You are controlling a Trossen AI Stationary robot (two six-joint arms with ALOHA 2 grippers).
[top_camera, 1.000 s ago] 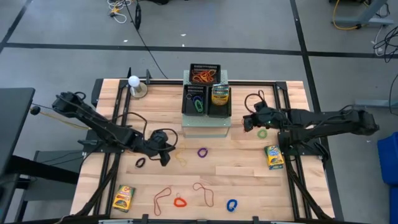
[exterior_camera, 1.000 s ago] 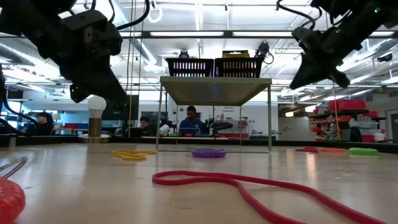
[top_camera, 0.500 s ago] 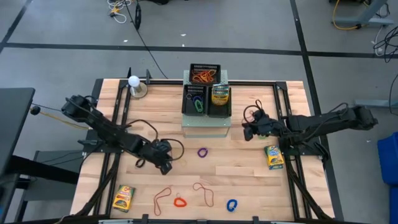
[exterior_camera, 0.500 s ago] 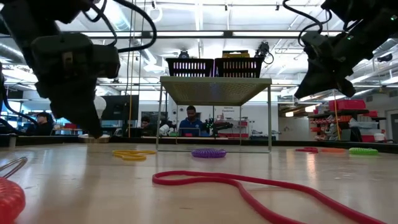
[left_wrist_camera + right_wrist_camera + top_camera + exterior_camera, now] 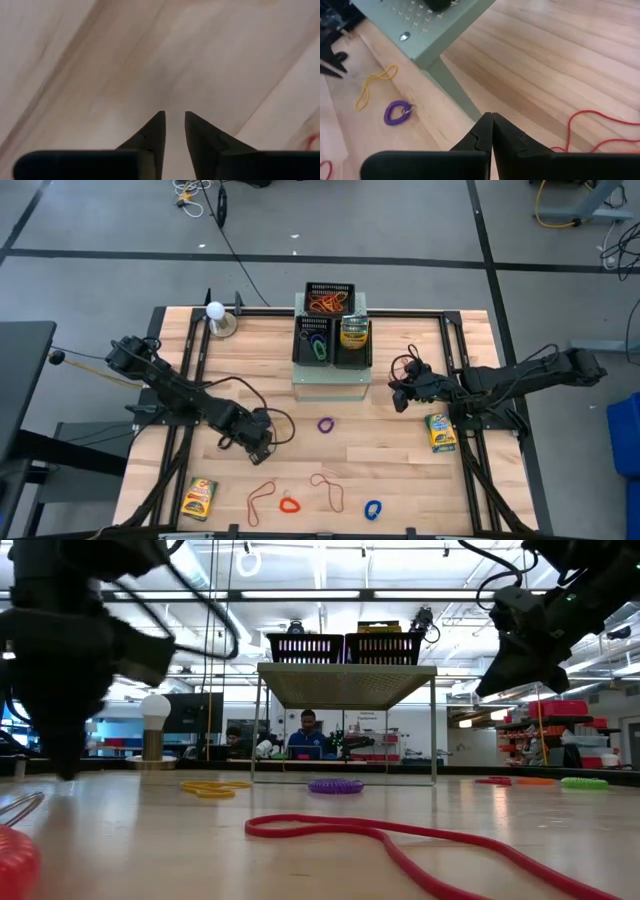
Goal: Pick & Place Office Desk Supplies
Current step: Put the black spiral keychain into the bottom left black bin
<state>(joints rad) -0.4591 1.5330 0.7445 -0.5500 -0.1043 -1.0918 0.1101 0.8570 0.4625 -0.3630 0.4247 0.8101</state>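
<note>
My left gripper (image 5: pixel 263 448) points steeply down over bare wood at the table's left middle, its fingers (image 5: pixel 174 120) slightly open with nothing between them. My right gripper (image 5: pixel 399 397) is shut and empty, hanging above the table near the right front leg of the pale-green box (image 5: pixel 330 375). A purple loop (image 5: pixel 326 423) lies flat between the two grippers. Crayon boxes lie at the right (image 5: pixel 440 432) and the near left (image 5: pixel 199 498). Near the front edge lie red rubber bands (image 5: pixel 262 500), a red loop (image 5: pixel 289 504) and a blue loop (image 5: pixel 373 508).
Black mesh trays (image 5: pixel 330 330) holding bands, a loop and a crayon box stand on the pale-green box at the far middle. A bulb on a stand (image 5: pixel 215 312) sits at the far left. A yellow band (image 5: pixel 372 87) lies by the box leg (image 5: pixel 455 90).
My left gripper has tipped from a slant to pointing steeply down and has sunk toward the table, shifting a little toward the near edge. My right gripper has come down slightly and toward the near edge, beside the pale-green box's leg, covering the green loop in the high view.
</note>
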